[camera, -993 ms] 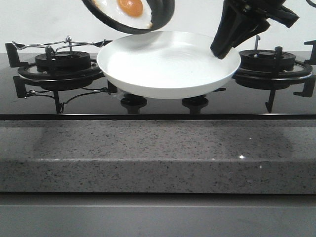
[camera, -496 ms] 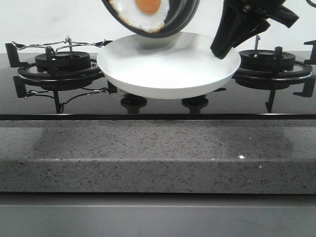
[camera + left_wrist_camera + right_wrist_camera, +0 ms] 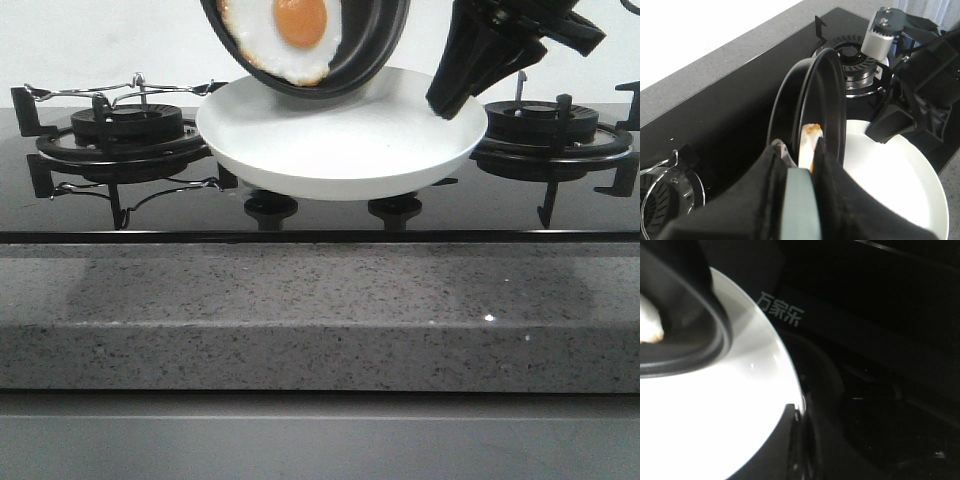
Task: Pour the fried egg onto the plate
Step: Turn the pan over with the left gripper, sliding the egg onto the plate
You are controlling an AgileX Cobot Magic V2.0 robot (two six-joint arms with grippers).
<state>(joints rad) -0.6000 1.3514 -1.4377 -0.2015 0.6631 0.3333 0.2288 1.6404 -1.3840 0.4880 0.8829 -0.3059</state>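
One fried egg (image 3: 283, 38) in tilted pan (image 3: 372, 45), right fingers (image 3: 447, 100) clamping plate (image 3: 340, 150), hob printed 万家乐 (image 3: 781, 309)

The right gripper (image 3: 452, 98) is black, angular, with a silver motor housing (image 3: 882, 34).

We see a plain white wall (image 3: 90, 45) behind a glossy black glass hob (image 3: 180, 210) set into a speckled grey stone bench (image 3: 300, 320). A black round gas burner (image 3: 125, 125) with a bent wire rack over it sits on our left and a second black burner (image 3: 545, 125) on our right. Two black knobs (image 3: 270, 208) stand at the hob's front edge. White characters (image 3: 781, 311) are printed on the glass.
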